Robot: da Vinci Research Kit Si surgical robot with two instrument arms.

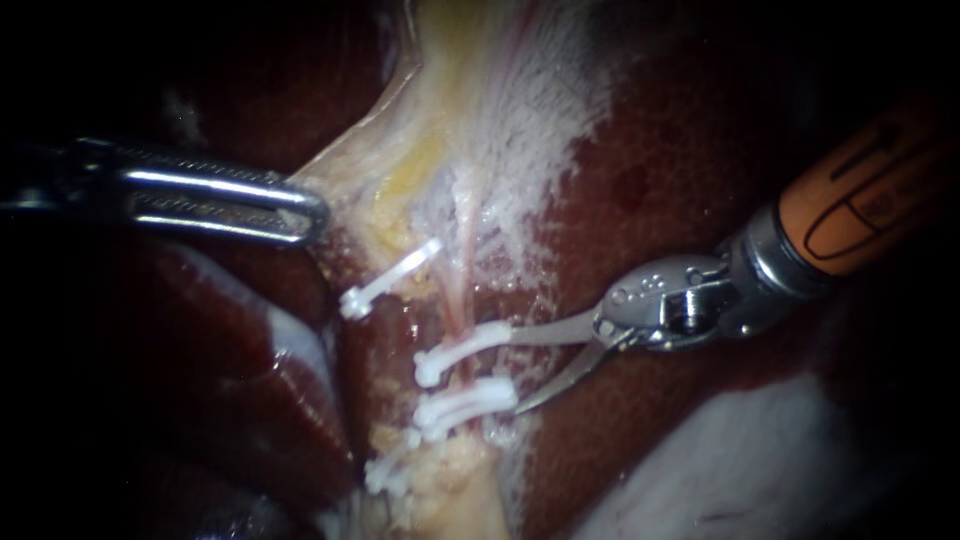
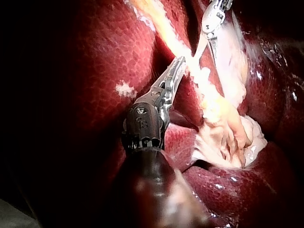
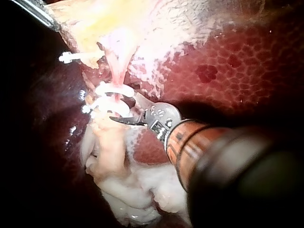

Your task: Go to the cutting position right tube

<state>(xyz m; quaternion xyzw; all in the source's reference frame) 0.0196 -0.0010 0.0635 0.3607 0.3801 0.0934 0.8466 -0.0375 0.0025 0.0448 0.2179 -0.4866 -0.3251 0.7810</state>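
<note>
1. The upper clip is my reference point for everything here. It's white and clamped across the right tube, a thin pink strand that runs up from the clip into the pale yellowish tissue.
2. Just below the upper clip there's a pair of lower clips on the same line, with a short bare gap between them and the upper one.
3. The right instrument comes in just right of the upper clip, over dark red liver. Its hand is open, jaws spread wide. One tip is right at the end of the upper clip and the other by the end of the lower clips. The tube itself isn't between the jaws, they sit just beside it.
4. The left instrument is well up and left of the upper clip, and its hand is closed on the edge of the pale tissue.
5. There's also a lone clip up-left of the upper clip, tilted.
</note>
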